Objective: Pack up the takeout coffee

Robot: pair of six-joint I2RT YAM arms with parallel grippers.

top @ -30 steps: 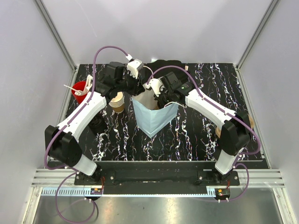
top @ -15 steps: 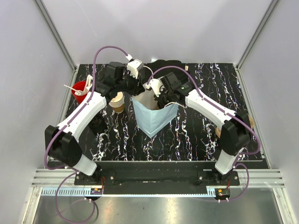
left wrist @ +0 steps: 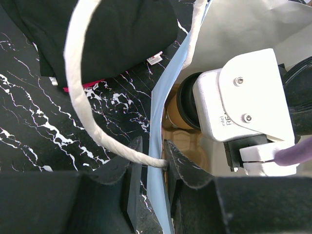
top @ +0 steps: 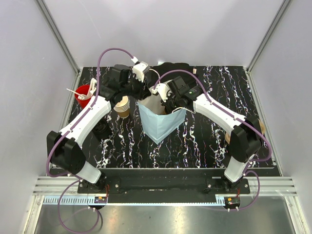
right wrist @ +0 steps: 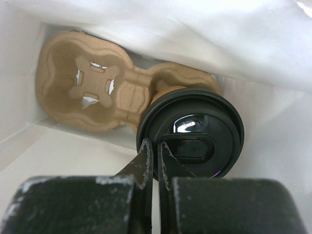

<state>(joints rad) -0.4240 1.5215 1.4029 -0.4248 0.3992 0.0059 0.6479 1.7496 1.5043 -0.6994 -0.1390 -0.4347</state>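
The takeout coffee, a tan cup (left wrist: 174,111) with a black lid (right wrist: 195,132), stands inside the open light blue paper bag (top: 161,124). It sits at the right end of a brown pulp cup carrier (right wrist: 92,92) on the bag's floor. My right gripper (right wrist: 156,148) reaches down into the bag (top: 165,103) and is shut on the near rim of the lid. My left gripper (left wrist: 150,151) is part open around the bag's blue side wall (left wrist: 158,126), beside its white rope handle (left wrist: 83,97), at the bag's back left rim (top: 141,99).
A nested stack of tan cups (top: 123,107) stands just left of the bag. A red cup of white straws (top: 84,93) is at the far left. Black cloth (top: 173,68) lies behind the bag. A brown object (top: 261,127) sits at the right edge.
My right wrist has stayed almost still over the bag. The left arm and the bag have not moved.
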